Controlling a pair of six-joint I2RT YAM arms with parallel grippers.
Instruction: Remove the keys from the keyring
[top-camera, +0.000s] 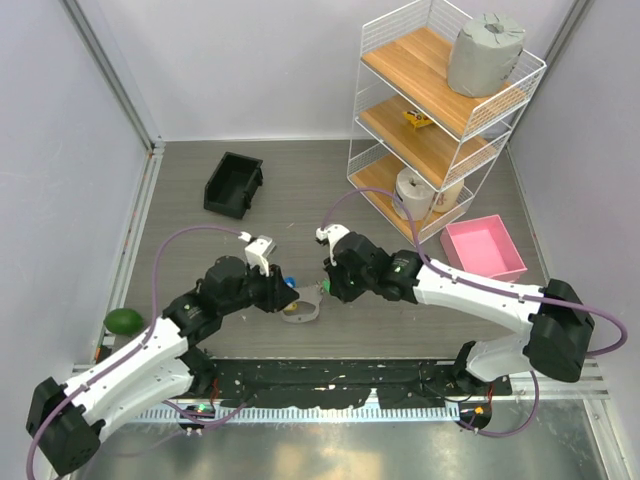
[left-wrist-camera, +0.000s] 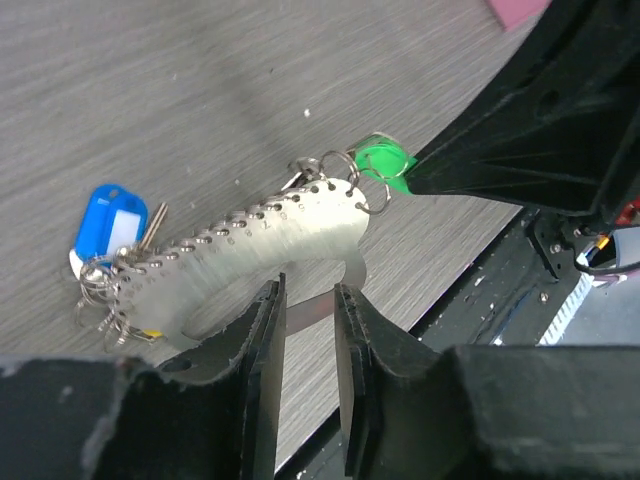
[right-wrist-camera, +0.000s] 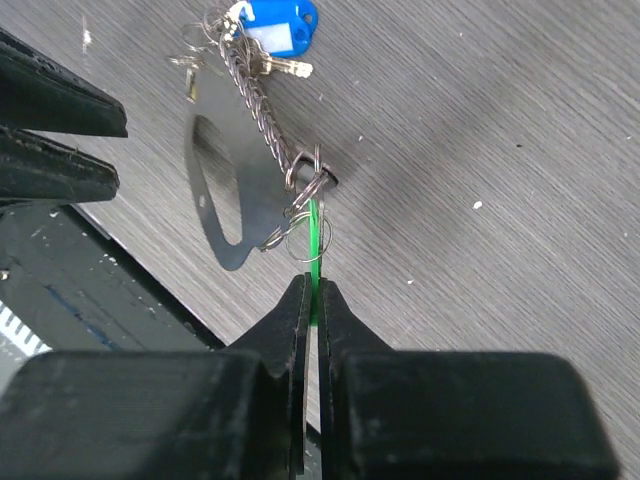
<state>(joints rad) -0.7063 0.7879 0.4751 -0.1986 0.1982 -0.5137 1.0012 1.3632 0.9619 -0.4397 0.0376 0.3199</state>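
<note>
The keyring (left-wrist-camera: 270, 245) is a flat curved metal plate with a row of holes carrying small wire rings; it also shows in the top view (top-camera: 302, 310). My left gripper (left-wrist-camera: 308, 300) is opening around its thin inner band above the table. The green key (left-wrist-camera: 382, 160) hangs from a ring at one end. My right gripper (right-wrist-camera: 314, 290) is shut on the green key's head (right-wrist-camera: 314, 235), seen edge-on. A blue-headed key (left-wrist-camera: 112, 222) and a bit of yellow (left-wrist-camera: 145, 335) hang at the other end; blue also shows in the right wrist view (right-wrist-camera: 275, 25).
A green fruit (top-camera: 124, 321) lies at the left wall. A black bin (top-camera: 233, 184) stands at the back. A white wire shelf (top-camera: 440, 110) and a pink tray (top-camera: 484, 247) are at the right. The black front strip (top-camera: 320, 385) runs just below both grippers.
</note>
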